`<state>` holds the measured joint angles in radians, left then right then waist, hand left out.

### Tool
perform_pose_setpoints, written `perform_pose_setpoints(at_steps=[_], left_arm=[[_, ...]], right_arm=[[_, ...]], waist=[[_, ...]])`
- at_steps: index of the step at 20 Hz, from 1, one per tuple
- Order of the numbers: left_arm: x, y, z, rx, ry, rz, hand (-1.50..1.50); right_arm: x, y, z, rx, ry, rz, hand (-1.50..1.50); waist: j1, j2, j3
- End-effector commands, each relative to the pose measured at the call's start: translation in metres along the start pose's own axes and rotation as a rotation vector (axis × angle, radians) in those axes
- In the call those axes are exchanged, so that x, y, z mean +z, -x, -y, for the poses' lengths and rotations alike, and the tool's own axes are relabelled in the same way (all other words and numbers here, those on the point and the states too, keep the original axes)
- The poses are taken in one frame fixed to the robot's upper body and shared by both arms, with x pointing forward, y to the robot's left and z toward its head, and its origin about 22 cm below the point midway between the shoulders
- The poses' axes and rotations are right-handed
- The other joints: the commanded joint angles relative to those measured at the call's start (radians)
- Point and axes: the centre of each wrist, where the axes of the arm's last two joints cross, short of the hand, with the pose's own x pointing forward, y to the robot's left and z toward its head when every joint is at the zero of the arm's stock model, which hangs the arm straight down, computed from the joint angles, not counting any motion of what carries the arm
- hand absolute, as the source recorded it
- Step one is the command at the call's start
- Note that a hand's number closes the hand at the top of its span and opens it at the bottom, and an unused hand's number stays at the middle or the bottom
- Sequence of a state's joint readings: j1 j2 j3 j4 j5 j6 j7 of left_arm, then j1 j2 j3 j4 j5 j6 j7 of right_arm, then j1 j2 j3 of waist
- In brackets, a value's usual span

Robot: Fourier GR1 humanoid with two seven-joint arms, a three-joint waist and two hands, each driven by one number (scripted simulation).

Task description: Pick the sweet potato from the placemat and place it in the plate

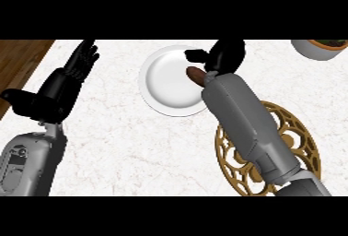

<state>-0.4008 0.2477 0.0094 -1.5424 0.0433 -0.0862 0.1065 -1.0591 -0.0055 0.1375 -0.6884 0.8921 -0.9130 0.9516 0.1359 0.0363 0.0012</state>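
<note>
Now, with the right hand (221, 55) curled round the brown oblong sweet potato (195, 75) above the round white plate's (166, 97) right rim, it should shift left over the centre and lower before uncurling, while the straight-fingered left hand (71, 73) rests.

A white marbled worktop (149, 152) carries a white plate (166, 87), a gold openwork placemat (299, 138) near its right and a potted plant (321, 48) at the far right corner.

White marbled stone surface (136, 152); smooth glossy white plate (166, 87); golden openwork placemat (299, 138); wooden strip (20, 60) at left.
</note>
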Motion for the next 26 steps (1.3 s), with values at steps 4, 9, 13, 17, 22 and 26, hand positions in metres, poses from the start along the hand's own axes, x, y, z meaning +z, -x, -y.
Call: perform_pose_setpoints(at_steps=[4, 9, 13, 17, 22, 26], left_arm=[[0.007, 0.008, -0.009, 0.012, -0.036, -0.040, 0.00], [0.018, 0.008, -0.024, -0.013, -0.070, -0.051, 0.00], [0.027, 0.019, -0.028, -0.019, -0.118, -0.079, 0.00], [0.034, 0.005, -0.056, -0.026, -0.147, -0.080, 0.00], [0.043, 0.015, -0.044, -0.022, -0.131, -0.066, 0.00], [0.046, 0.000, -0.045, -0.031, -0.134, -0.073, 0.00]], right_arm=[[0.012, 0.009, -0.008, -0.252, 0.139, -0.056, -1.50], [0.032, 0.039, -0.012, -0.316, 0.142, -0.070, -1.50], [0.059, 0.049, -0.004, -0.351, 0.074, -0.026, -1.50], [0.075, 0.080, 0.011, -0.317, 0.069, -0.007, -1.50], [0.096, 0.102, 0.040, -0.298, 0.083, 0.003, -1.50], [0.125, 0.127, 0.070, -0.279, 0.083, 0.008, -1.50]], waist=[[-0.036, -0.020, -0.001], [-0.083, -0.036, -0.001], [-0.133, -0.047, -0.002], [-0.155, -0.051, -0.002], [-0.150, -0.045, -0.002], [-0.147, -0.043, -0.002]])
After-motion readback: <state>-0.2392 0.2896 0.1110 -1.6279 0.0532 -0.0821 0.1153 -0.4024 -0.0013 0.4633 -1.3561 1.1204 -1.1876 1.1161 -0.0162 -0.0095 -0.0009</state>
